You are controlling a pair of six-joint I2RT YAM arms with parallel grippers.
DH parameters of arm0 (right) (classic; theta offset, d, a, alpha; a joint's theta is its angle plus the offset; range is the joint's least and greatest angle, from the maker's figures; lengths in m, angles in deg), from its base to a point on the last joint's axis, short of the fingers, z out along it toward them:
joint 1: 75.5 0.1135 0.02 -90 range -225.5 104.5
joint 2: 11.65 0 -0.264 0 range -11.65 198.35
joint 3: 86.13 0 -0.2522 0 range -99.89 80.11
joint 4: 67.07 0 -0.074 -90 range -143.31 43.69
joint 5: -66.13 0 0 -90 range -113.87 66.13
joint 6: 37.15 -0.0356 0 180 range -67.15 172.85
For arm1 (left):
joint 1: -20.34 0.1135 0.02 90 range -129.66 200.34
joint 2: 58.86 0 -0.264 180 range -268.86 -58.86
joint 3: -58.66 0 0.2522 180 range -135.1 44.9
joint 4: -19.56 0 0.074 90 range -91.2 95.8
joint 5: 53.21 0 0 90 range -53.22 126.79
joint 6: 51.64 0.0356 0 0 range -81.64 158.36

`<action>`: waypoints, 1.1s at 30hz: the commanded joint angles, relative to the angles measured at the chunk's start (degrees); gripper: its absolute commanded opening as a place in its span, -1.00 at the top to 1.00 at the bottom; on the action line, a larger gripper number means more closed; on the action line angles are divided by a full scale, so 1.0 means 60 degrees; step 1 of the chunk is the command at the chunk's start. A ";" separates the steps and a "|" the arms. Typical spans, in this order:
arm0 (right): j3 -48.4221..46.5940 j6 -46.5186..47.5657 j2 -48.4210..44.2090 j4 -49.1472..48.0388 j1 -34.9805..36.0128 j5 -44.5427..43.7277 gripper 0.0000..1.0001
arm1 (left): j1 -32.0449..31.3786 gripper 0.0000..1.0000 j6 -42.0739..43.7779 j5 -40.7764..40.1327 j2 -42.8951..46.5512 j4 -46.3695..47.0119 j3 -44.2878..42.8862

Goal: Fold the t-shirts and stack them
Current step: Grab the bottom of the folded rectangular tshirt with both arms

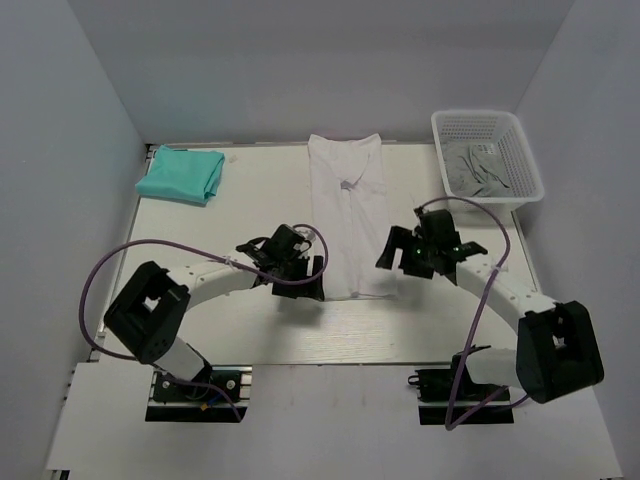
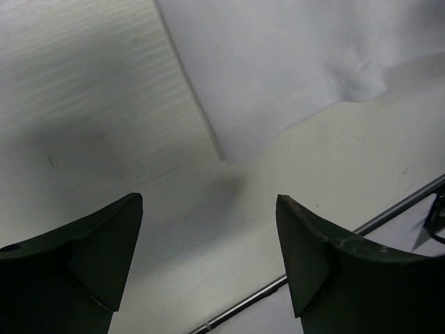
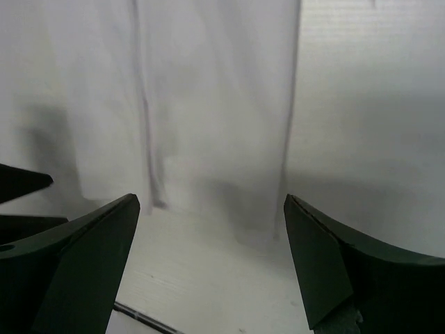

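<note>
A white t-shirt lies as a long narrow strip down the middle of the table, sides folded in. Its near left corner shows in the left wrist view, its near hem in the right wrist view. A teal t-shirt sits folded at the back left. My left gripper hovers open at the strip's near left corner, nothing between its fingers. On the strip's right side my right gripper is open and empty, just before the hem.
A white mesh basket at the back right holds a crumpled grey cloth. Walls close off the table on the left, right and back. The table's near edge runs on the near side of both grippers.
</note>
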 commanded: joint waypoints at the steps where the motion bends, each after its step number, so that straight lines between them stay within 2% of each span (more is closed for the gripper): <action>1: 0.1001 -0.0623 -0.0815 -0.0105 -0.0035 0.0115 -0.81 | -0.0249 -0.71 0.0336 -0.0027 -0.0600 0.0163 -0.0530; 3: 0.1529 -0.0741 -0.0994 -0.0250 -0.0020 0.0261 -0.81 | -0.0250 -0.57 0.0337 -0.0217 -0.0952 0.0162 -0.0720; 7: 0.2349 -0.0858 -0.1273 -0.0573 -0.0035 0.0656 -0.81 | -0.0338 -0.17 0.0425 -0.0218 -0.1626 0.0162 -0.1145; 10: 0.2526 -0.0726 -0.1010 -0.0968 -0.0035 0.0920 -0.81 | -0.0338 0.01 0.0542 -0.0218 -0.1934 0.0162 -0.1249; 11: 0.2541 -0.0712 -0.0719 -0.0984 -0.0035 0.0921 -0.81 | -0.0338 0.15 0.0644 -0.0218 -0.1935 0.0162 -0.1249; 13: 0.2571 -0.0741 -0.0454 -0.1159 -0.0020 0.0965 -0.77 | -0.0338 0.28 0.0747 -0.0117 -0.2051 0.0162 -0.1336; 14: 0.2585 -0.0712 -0.0337 -0.1188 -0.0035 0.1009 -0.67 | -0.0425 0.36 0.0747 -0.0116 -0.2052 0.0162 -0.1336; 15: 0.2556 -0.0683 0.0027 -0.1218 -0.0020 0.1038 -0.60 | -0.0426 0.58 0.0747 -0.0116 -0.2154 0.0060 -0.1336; 16: 0.2542 -0.0711 0.0132 -0.1262 -0.0006 0.1038 -0.46 | -0.0426 0.69 0.0747 -0.0029 -0.2300 -0.0028 -0.1336; 17: 0.2512 -0.0712 0.0322 -0.1277 -0.0035 0.1125 -0.24 | -0.0426 0.79 0.0747 -0.0028 -0.2301 -0.0029 -0.1424; 18: 0.2469 -0.0712 0.0469 -0.1320 -0.0006 0.1242 -0.15 | -0.0426 1.00 0.0747 -0.0028 -0.2417 -0.0159 -0.1424; 22: 0.2614 -0.0785 0.0325 -0.1218 -0.0006 0.1419 0.26 | -0.0426 1.00 0.0500 -0.0028 -0.2288 -0.0248 -0.1424; 24: 0.2775 -0.0829 -0.0010 -0.0999 0.0038 0.1375 0.63 | -0.0426 1.00 0.0382 -0.0028 -0.2127 -0.0379 -0.1337; 27: 0.2893 -0.0800 -0.0320 -0.0560 0.0125 0.1579 1.00 | -0.0426 1.00 0.0075 0.0060 -0.1789 -0.0890 -0.1336; 30: 0.2849 -0.0566 -0.0993 0.0141 0.0272 0.2178 1.00 | -0.0630 1.00 -0.0014 0.0060 -0.1306 -0.1680 -0.1424; 33: 0.2834 -0.0288 -0.1463 0.0699 0.0506 0.2546 1.00 | -0.0806 1.00 0.0190 0.0439 -0.0518 -0.1816 -0.1147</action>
